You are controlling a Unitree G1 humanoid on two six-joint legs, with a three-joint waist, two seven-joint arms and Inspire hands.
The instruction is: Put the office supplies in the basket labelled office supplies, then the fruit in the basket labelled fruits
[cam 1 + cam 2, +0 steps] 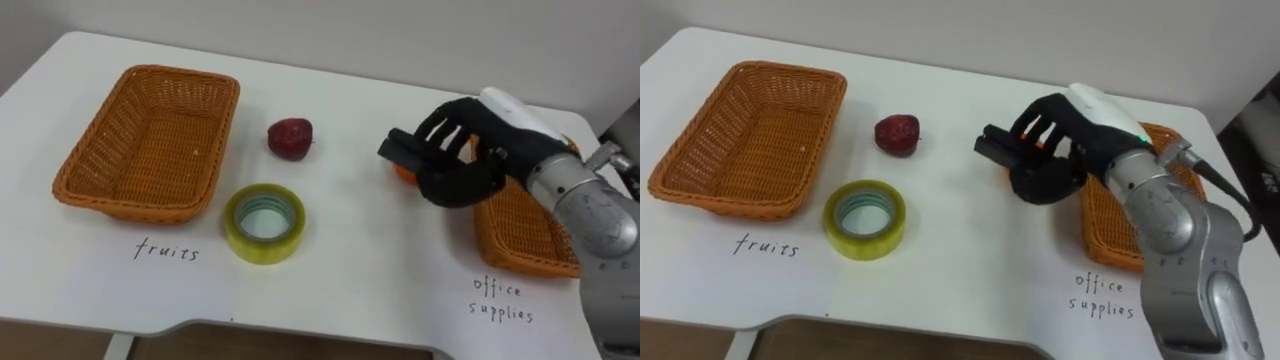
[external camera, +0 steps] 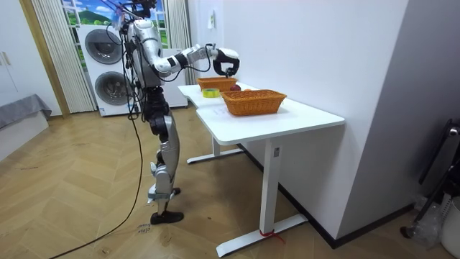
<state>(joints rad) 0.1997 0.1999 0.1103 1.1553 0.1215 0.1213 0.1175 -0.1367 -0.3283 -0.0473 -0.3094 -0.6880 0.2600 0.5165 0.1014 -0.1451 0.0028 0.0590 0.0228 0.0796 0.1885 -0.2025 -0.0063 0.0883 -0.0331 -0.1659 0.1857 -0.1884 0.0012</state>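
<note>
**Carrying a black thing to the right of the tape roll point(image 1: 264, 222)**

The right hand point(image 1: 455, 175) is behind and to the right of the tape roll, its fingers curled round a black thing. This is probably an office supply, though the fingers hide most of it. A red fruit point(image 1: 289, 138) lies just behind the tape roll. The fruit basket point(image 1: 130, 203) stands empty to the left of the tape roll, and the supplies basket point(image 1: 515, 235) is well to its right. The step in hand looks like the carry. If the hold is sound, the next move calls for a carry on to the supplies basket and a release there.
</note>
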